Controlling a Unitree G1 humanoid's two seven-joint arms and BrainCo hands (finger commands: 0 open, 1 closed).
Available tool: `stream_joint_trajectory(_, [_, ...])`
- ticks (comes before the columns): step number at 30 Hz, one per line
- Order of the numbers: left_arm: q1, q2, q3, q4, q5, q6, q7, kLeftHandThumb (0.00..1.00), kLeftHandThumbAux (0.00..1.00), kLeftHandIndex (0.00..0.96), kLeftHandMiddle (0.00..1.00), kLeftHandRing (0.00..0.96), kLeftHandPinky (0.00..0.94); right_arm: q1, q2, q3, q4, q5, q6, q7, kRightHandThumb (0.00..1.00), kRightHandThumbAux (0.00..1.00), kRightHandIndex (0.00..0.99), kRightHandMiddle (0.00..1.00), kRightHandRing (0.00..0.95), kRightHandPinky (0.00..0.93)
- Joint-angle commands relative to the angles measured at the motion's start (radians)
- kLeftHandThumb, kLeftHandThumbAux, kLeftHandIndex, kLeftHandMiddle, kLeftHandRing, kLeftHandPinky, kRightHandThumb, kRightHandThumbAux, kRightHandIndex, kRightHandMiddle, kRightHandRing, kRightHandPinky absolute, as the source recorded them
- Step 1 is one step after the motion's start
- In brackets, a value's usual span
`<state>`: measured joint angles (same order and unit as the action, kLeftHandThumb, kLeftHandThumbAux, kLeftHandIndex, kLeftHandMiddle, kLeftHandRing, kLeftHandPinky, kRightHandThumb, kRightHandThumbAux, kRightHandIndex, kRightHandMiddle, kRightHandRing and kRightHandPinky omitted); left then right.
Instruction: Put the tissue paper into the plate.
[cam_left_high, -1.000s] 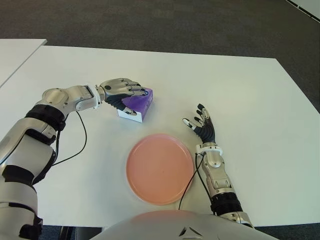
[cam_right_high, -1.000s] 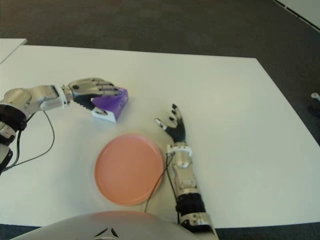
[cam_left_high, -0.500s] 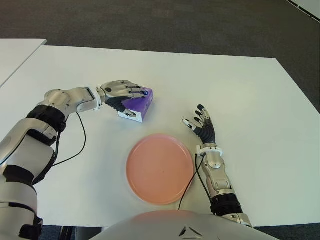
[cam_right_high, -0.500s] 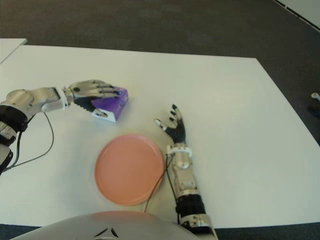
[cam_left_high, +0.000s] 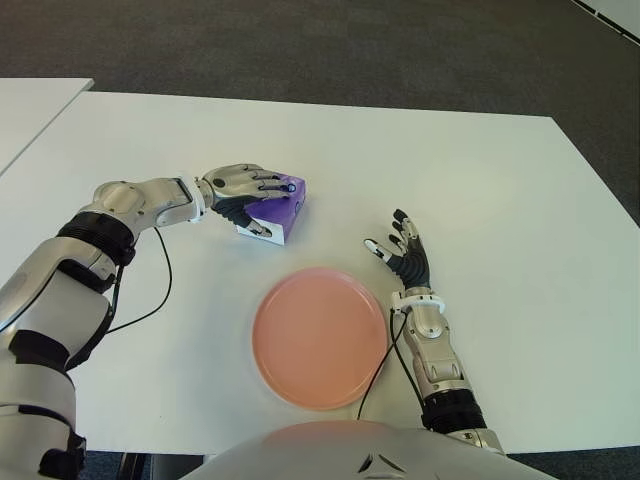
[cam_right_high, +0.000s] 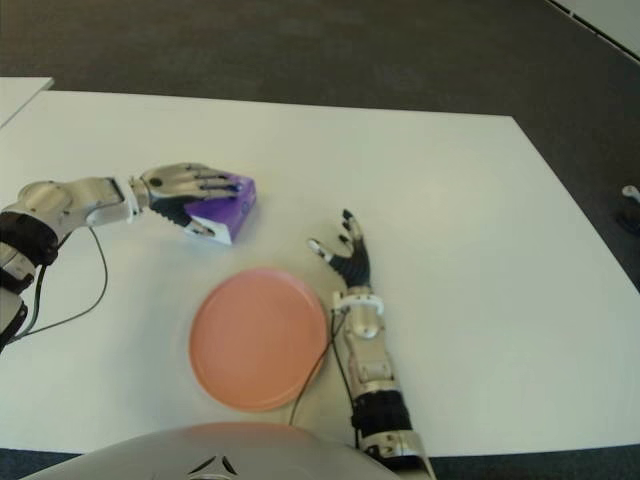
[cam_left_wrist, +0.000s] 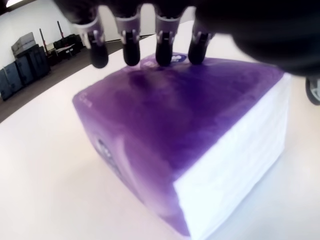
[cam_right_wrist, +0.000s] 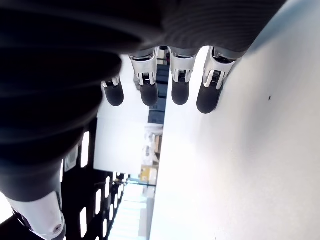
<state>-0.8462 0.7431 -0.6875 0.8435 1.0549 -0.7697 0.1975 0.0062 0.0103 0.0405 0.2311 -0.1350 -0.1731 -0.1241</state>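
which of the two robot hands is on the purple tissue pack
The left hand, its fingers draped over the purple tissue pack. The right hand is spread open beside the round pink plate, holding nothing.

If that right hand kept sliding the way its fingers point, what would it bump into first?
Probably nothing: the right hand, open beside the pink plate, points across bare white table. The purple tissue pack sits off to its left.

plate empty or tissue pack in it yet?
Empty. The tissue pack sits on the table beyond the plate, under the left hand.
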Motion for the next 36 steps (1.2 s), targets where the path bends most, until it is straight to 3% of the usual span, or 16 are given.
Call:
stream_joint_trajectory(1, [0.018,-0.008,-0.027,0.008,0.033,0.015,0.001,0.474,0.139,0.0,0.0,0.0,0.0,0.051,-0.003,-0.001,0.041,0.007,0.051,0.012,0.15,0.702,0.0,0.047,0.068,0.119])
stream_joint_trajectory(14, [0.015,-0.011,-0.052,0.013,0.059,0.051,0.015,0.484,0.138,0.0,0.0,0.0,0.0,0.065,-0.001,0.006,0.014,-0.001,0.065,0.013,0.179,0.709,0.0,0.051,0.074,0.118])
stream_joint_trajectory(36, [0.001,-0.018,-0.097,0.042,0.115,0.111,0.156,0.412,0.106,0.0,0.0,0.0,0.0,0.073,-0.005,0.018,0.001,0.0,0.08,0.017,0.18,0.686,0.0,0.039,0.059,0.097])
